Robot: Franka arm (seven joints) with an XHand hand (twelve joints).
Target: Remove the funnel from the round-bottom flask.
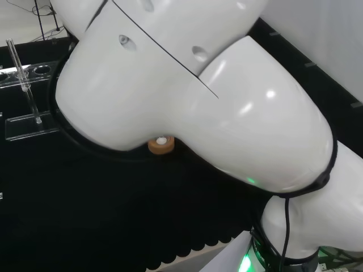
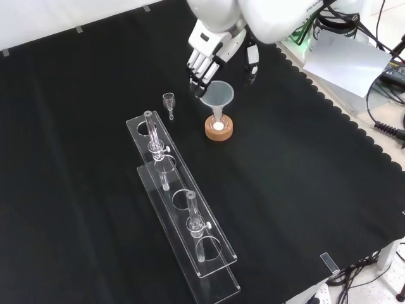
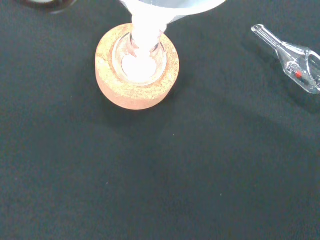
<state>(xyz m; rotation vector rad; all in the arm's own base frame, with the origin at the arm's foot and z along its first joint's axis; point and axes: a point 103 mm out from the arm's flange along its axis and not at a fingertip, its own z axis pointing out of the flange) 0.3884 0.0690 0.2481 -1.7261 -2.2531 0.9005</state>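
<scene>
Front view: the funnel (image 2: 218, 96) is seen seated with its stem down in the neck of the flask (image 2: 218, 124), which is held upright by a cork ring (image 2: 219, 130) on the black cloth (image 2: 95, 158). The ring is presumably there because a round bottom would roll without it. The hand (image 2: 205, 54) is poised above and beyond the funnel, with its fingers (image 2: 197, 66) pointed down on one side of the wide rim and the thumb (image 2: 252, 63) on the other side. The fingers are spread apart from the thumb and nothing is pinched; the fingertips appear to be at or just beside the rim, though contact cannot be confirmed. The funnel is thus placed just below the fingertips, between fingers and thumb, so a closing pinch on the rim is judged to be the step in hand.

A small glass piece (image 2: 169, 101) lies just beside the fingers, away from the thumb, and a clear rack (image 2: 183, 209) with tubes stands farther off. From the wrist, the funnel's stem is seen entering the flask's neck inside the ring.
</scene>
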